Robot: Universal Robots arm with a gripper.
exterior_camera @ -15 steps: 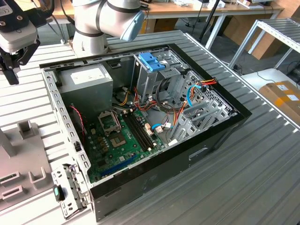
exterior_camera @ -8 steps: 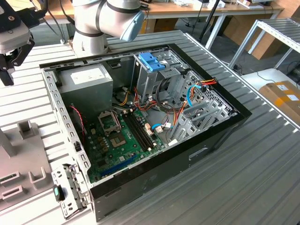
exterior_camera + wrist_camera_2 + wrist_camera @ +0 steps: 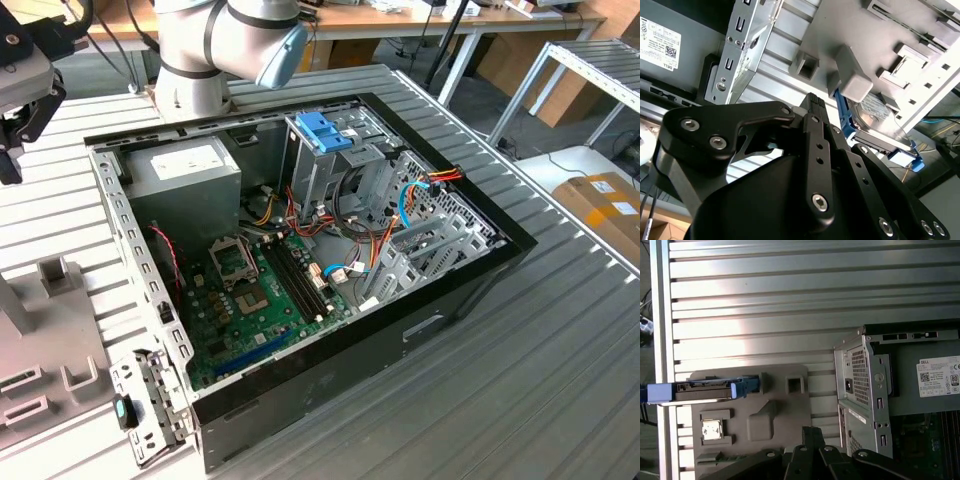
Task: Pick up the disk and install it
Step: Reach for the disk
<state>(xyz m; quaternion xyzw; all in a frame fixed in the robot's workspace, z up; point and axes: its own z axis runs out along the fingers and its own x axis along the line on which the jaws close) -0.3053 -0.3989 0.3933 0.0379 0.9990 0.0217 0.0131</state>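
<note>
Edgewise, flat blue-framed disk (image 3: 705,391) sits in grey moulded holder (image 3: 740,442).

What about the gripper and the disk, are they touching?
Apart. In the first wrist view, bare grey holder shows between the gripper and the disk, which stands on edge in that holder.

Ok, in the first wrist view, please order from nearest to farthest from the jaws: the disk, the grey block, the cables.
1. Grey block, on the fixture plate, beside the jaws.
2. Disk, on edge at the plate's rim.
3. Cables, beyond the table's edge.
</note>
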